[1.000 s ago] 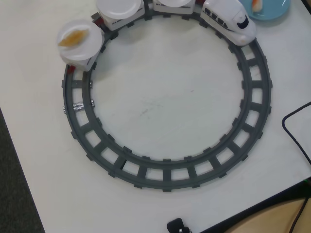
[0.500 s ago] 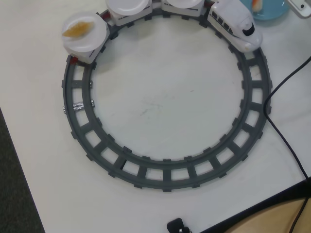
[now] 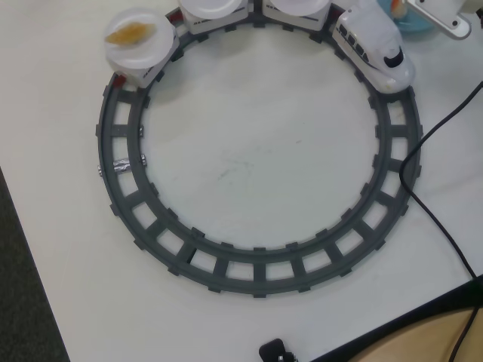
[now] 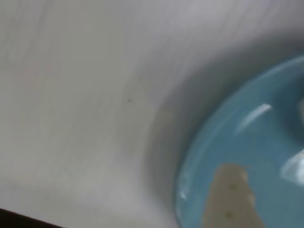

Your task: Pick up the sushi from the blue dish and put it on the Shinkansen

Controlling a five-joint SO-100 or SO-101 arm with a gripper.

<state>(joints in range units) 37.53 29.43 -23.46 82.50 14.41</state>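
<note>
**Arm at the blue dish, train on the far right of the ring**

In the overhead view, a dark grey ring track (image 3: 256, 275) is laid on a white table (image 3: 249, 158). The Shinkansen (image 3: 375, 49) is seen on the far right stretch of the ring, its rounded nose with the black windshield pointed toward the right and slightly nearer. Carriages topped with round white plates are coupled behind it along the far arc. Two of these plates (image 3: 213, 7) are cut by the top edge of the view. On the last plate (image 3: 138, 39), at the far left of the ring, an orange-yellow piece of sushi (image 3: 130, 33) is carried.

The blue dish (image 3: 411, 21) is found at the far right corner of the overhead view, just beyond the train's nose, and only a sliver of it is shown. A white part of the arm (image 3: 441, 15) is placed over it. A black cable (image 3: 430, 219) is run from the right edge down the right side of the table, crossing the track's outer edge.

In the wrist view, the dish (image 4: 228, 137) is seen blurred at the lower right, with the table to its left. A pale tan finger (image 4: 230, 199) of the gripper is seen over the dish's inner surface at the bottom edge. How far the pincer is spread, and whether anything is held, cannot be told from either view.
</note>
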